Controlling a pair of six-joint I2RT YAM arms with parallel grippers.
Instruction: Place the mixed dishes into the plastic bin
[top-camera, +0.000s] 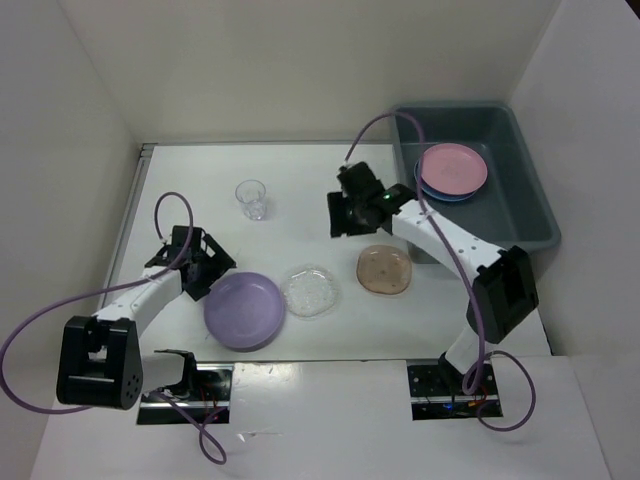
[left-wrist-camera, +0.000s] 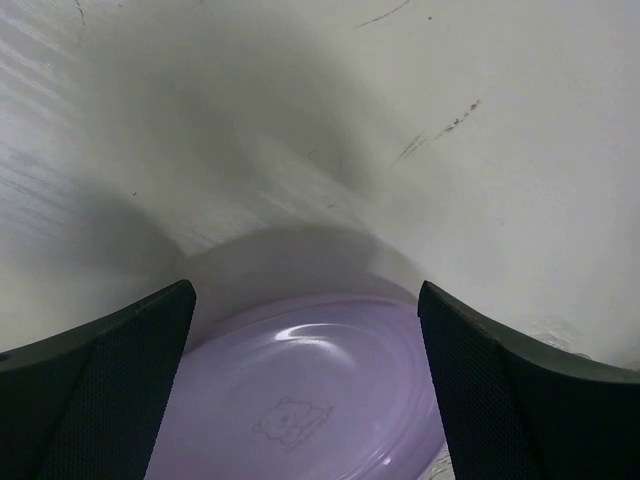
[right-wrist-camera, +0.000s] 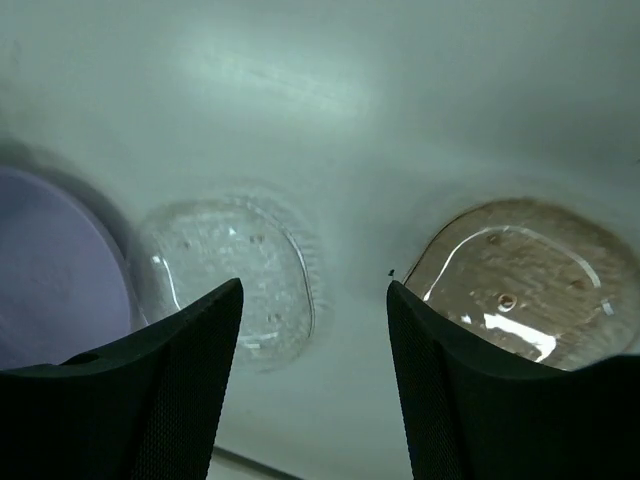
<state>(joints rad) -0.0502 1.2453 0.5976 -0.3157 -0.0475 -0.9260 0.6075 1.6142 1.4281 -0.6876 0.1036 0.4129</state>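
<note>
A purple plate lies on the white table at the near left; it fills the bottom of the left wrist view. My left gripper is open and empty just left of it. A clear plate lies next to it, and a brownish squarish plate lies to its right; both show in the right wrist view, clear plate and brownish plate. A small clear cup stands further back. My right gripper is open and empty above the table. The grey-blue bin holds a pink plate on a blue plate.
White walls enclose the table on the left, back and right. The bin stands against the right wall. The right arm's purple cable arcs over the bin's left rim.
</note>
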